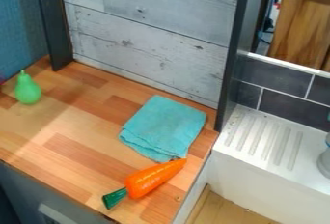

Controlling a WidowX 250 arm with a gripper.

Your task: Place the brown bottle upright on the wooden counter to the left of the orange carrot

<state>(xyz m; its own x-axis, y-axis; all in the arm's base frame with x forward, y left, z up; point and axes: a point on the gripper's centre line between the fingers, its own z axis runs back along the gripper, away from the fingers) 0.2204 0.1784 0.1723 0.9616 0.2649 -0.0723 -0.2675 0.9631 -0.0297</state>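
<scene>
Nearest on the wooden counter (84,153), here's the orange carrot (155,177), lying flat at six to seven o'clock from the folded turquoise cloth (164,127). Its narrow tip meets the cloth's near edge, or sits just beside it; which, one can't quite tell. The green top (115,198) aims at eight o'clock, close to the counter's front edge.

And the gripper? Released, clenched or grasping something: no telling, nor can the carrot's direction from it be judged.

On to the cloth, spread in a rough square with layered edges. Out at three o'clock from it comes the white ribbed ledge (258,141), with dark tiles (277,76) behind. Over between nine and ten o'clock, well apart, stands the green pear (28,90), stem up.

Farther back, at twelve, rises the pale plank panel (151,30), between two dark posts, and at one to two, beyond the tiles, a brown wooden block (299,25).
</scene>
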